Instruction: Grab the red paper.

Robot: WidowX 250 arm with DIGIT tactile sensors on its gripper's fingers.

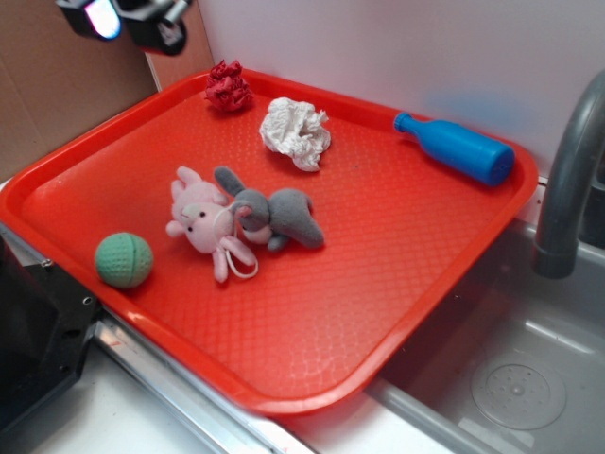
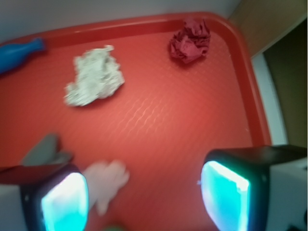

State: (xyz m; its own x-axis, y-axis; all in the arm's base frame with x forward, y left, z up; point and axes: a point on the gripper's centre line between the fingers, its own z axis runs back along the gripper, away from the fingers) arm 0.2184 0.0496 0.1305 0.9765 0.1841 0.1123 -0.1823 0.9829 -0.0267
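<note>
Lying in the tray's [image 1: 397,312] far corner, the red paper [image 1: 228,87] sits just inside the rim, close to the white wall. The tool [image 2: 144,197] hangs above the tray with its 2 fingers [image 2: 226,192] spread wide and nothing between them. In the wrist view the red paper [image 2: 190,39] shows ahead of the tool and toward the right finger's side, well apart from both fingers, with bare tray between. In the exterior view the tool [image 1: 132,21] sits at the top left edge, up and to the left of the paper, not touching it. A white wad [image 1: 296,132] lies near the paper, farther from the corner. A blue bottle [image 1: 456,147] lies on its side along the far rim. 2 plush toys [image 1: 241,219] rest mid-tray, and a green ball [image 1: 124,260] sits by the near left rim.
</note>
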